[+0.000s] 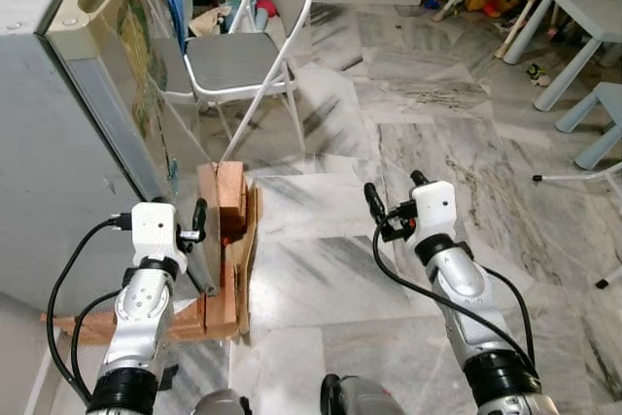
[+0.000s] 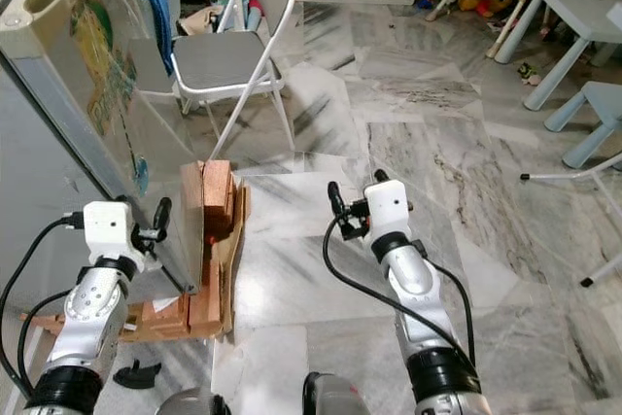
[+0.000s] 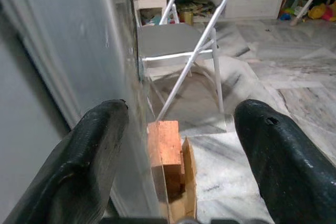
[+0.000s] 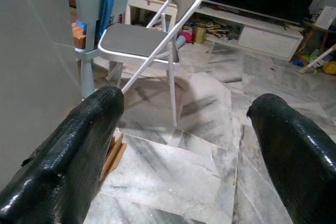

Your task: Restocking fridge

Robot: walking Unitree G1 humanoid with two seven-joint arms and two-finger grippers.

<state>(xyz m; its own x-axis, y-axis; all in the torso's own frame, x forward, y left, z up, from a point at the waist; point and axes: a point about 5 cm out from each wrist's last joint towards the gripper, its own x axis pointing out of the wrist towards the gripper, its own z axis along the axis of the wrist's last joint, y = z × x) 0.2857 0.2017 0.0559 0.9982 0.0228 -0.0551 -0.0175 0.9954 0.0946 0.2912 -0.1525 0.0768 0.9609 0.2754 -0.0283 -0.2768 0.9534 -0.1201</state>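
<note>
Step in hand: judged to be working the fridge door by its free edge; no food or stock is visible to load.
Left gripper: at the door's lower free edge; the left wrist view shows its fingers spread apart with the door's edge between them, one on either side; nothing is clamped.
Right gripper: held out over bare marble floor, well apart from the door; fingers spread, holding nothing.
Doing it well: probably get a firm purchase on the edge before moving it, then follow the hinge arc rather than pull straight; watch the wooden blocks just beside the door's bottom corner, which look likely to foul the swing.
Risk: the edge is thin and smooth, so a slip seems possible; the folding chair stands in the open space beyond the door.
Fridge: at the robot's left, grey body, door shut with its edge toward the camera.
Door look: pale panel with a recessed handle moulding at the top and colourful stickers on its face; grey seal strip along the edge.
Interior: hidden from these angles.
</note>
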